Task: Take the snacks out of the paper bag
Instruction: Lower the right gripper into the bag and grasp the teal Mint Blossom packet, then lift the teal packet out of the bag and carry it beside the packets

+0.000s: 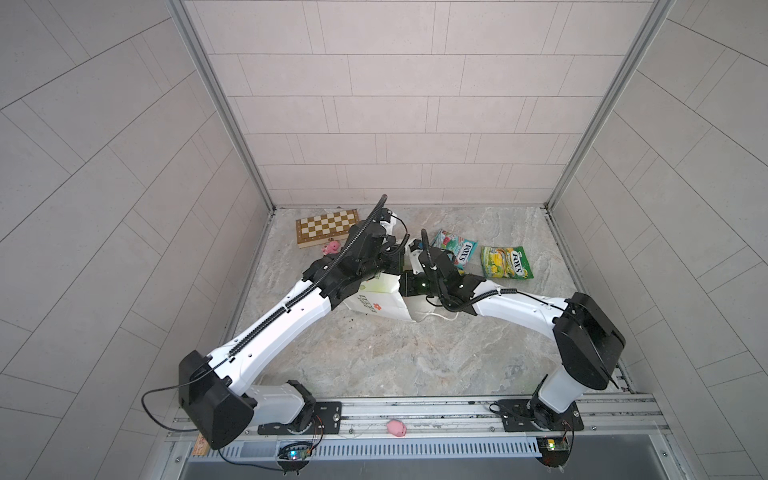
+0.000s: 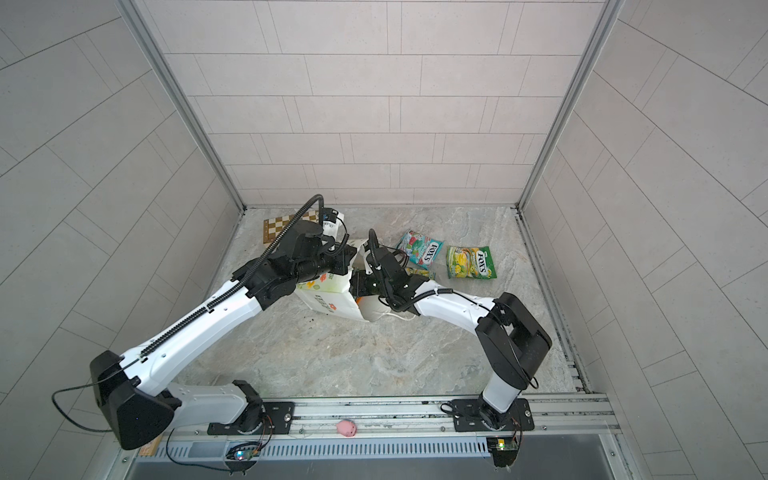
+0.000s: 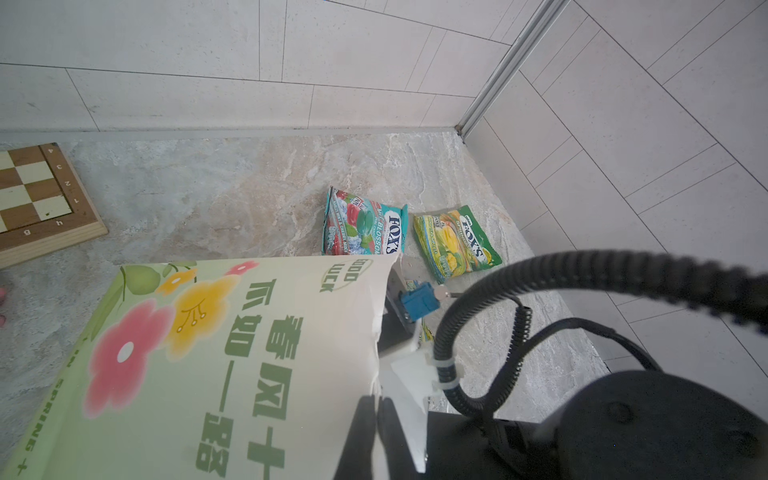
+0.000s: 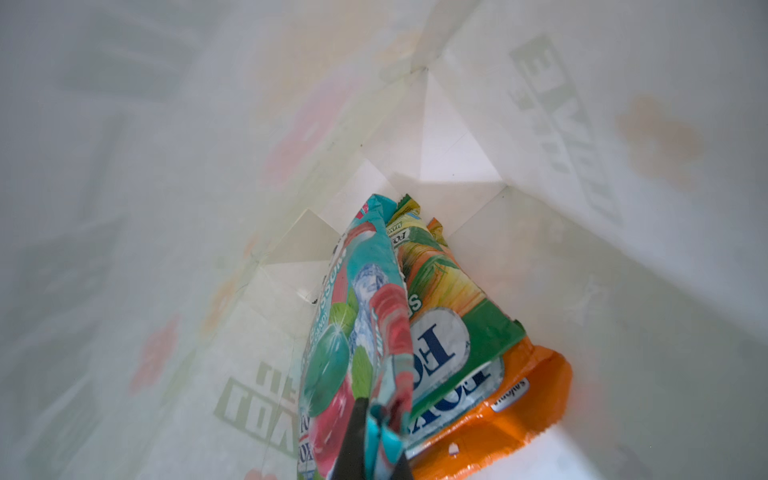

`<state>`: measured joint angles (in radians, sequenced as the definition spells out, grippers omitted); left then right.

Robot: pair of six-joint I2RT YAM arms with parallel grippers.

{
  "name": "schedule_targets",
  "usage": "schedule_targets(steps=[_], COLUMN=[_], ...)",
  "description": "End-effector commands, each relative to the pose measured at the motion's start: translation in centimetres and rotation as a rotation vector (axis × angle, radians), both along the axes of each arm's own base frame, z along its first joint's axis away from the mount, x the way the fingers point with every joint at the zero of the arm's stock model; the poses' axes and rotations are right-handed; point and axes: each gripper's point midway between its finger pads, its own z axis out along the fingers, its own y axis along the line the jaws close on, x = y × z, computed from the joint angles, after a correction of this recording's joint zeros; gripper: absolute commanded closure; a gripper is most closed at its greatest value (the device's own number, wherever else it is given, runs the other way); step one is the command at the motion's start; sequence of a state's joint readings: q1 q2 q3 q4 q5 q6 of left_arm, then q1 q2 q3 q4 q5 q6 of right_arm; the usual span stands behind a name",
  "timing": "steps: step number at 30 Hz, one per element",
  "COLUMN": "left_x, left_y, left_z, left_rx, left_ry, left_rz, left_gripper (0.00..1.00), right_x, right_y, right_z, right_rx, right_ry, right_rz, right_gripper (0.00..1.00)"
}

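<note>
"Starting with the bag [image 1: 374,305], where is it?"

"On its side mid-table, mouth turned right. The left gripper [image 3: 375,419] is pinched tight on the mouth's rim, holding it open. The right gripper [image 4: 376,453] is inside the bag, jaws clamped on a corner of a teal packet [image 4: 361,332]. A green packet [image 4: 449,299] and an orange packet [image 4: 519,395] lie stacked against it."

"Is any snack already out?"

"Two show plainly, flat on the table to the far right of the bag: a loose teal packet [image 1: 454,247] and, just right of it, a loose green packet [image 1: 506,262]. Far left sit a chessboard [image 1: 326,227] and a pink pig [image 1: 331,248]."

"How should the pull go?"

"My judgement: draw the teal packet straight back along the bag's length, rightward and slowly, since only a corner is gripped and glossy film may slip. The left grip should hold firm so the bag neither drags along nor folds onto the wrist. Set the packet on bare table near the loose ones, not on top."
</note>
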<state>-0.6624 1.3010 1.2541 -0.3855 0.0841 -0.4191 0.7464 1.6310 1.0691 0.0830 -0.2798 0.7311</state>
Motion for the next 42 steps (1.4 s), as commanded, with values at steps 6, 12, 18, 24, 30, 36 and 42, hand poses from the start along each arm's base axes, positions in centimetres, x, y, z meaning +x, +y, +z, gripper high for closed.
schedule_targets(steps=[6, 12, 18, 24, 30, 36, 42], left_x=[-0.4, -0.4, -0.3, -0.3, -0.2, -0.3, -0.3], left_y=[0.6, 0.6, 0.4, 0.3, 0.2, 0.4, 0.2], left_z=[0.6, 0.5, 0.4, 0.2, 0.2, 0.3, 0.4], left_rx=[-0.001, 0.002, 0.001, -0.001, 0.0, 0.001, 0.001], left_ry=[-0.016, -0.012, -0.01, -0.003, -0.002, -0.006, -0.004], left_rz=[0.011, 0.01, 0.006, 0.005, 0.005, 0.009, 0.002], left_gripper=[1.0, 1.0, 1.0, 1.0, 1.0, 1.0, 1.0], right_x=[-0.7, -1.0, -1.8, -3.1, -4.5, -5.5, -5.5], right_y=[-3.4, -6.1, -8.2, -9.2, -11.0, -13.7, -17.3], right_z=[1.3, 2.3, 4.9, 8.1, 11.5, 14.6, 15.3], right_rx=[-0.042, -0.056, -0.069, -0.067, -0.069, -0.057, -0.094], right_ry=[-0.06, -0.087, -0.147, -0.228, -0.311, -0.36, -0.349], right_rz=[0.002, -0.016, -0.009, 0.023, 0.027, -0.016, -0.089], right_gripper=[1.0, 1.0, 1.0, 1.0, 1.0, 1.0, 1.0])
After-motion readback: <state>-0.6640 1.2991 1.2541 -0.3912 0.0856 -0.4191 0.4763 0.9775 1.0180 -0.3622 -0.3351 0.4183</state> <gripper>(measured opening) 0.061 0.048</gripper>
